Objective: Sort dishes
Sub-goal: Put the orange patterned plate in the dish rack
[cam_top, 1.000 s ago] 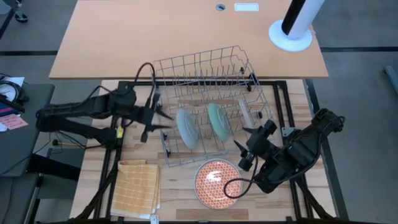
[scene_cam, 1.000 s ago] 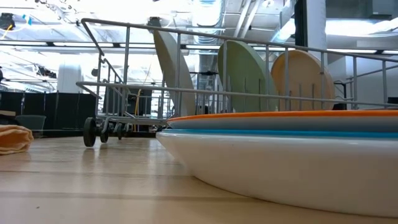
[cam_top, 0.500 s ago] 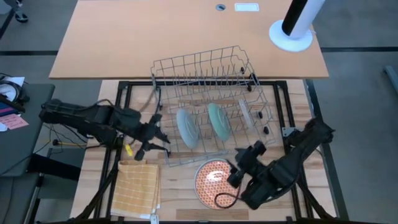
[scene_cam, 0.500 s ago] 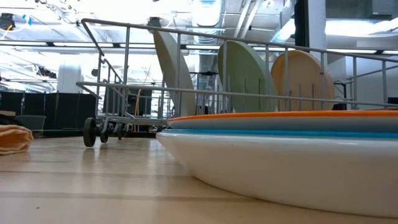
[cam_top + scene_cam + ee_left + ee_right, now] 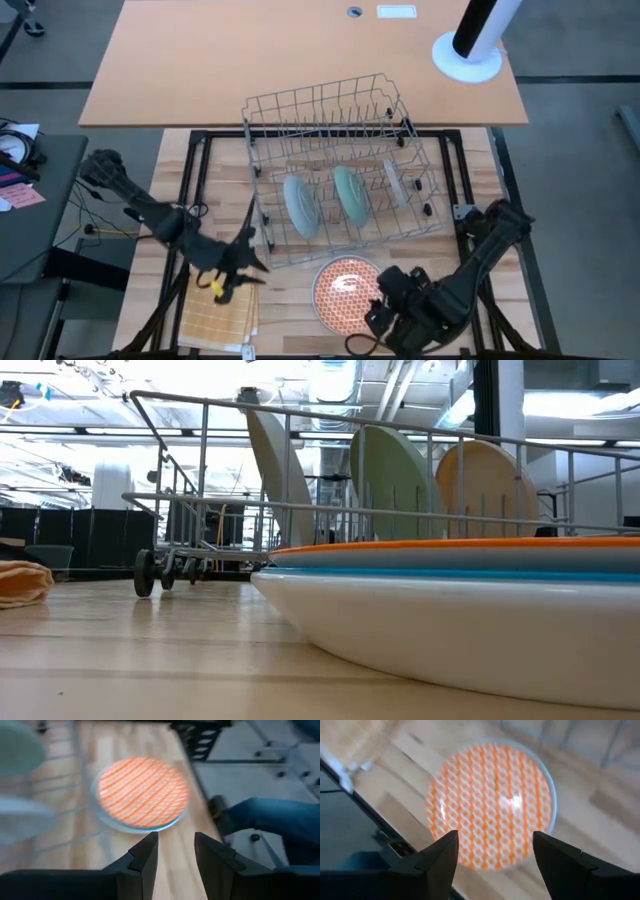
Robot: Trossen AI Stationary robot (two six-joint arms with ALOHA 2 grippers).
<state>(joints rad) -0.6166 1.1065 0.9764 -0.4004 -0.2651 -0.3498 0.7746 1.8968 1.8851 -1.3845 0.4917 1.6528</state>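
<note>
A stack of dishes rests on the table near its front edge. An orange-red patterned plate lies on top, over a blue one and a white one. Three plates stand on edge in the grey wire rack: a pale blue-grey one, a green one and a beige one. My left gripper hovers open over the far edge of the yellow cloth, left of the stack. My right gripper stands wide open at the stack's near right side, above the patterned plate's rim.
The rack takes up the table's middle, just behind the stack. A brown desk with a white lamp base lies beyond the table. A person's leg in jeans shows beside the table in the left wrist view. Bare wood lies between cloth and stack.
My left gripper has gone from the rack's left side toward the table's near edge and now hangs over the cloth. My right gripper has gone from the rack's near right corner toward the near edge, down beside the stack of plates. The dishes have kept still.
</note>
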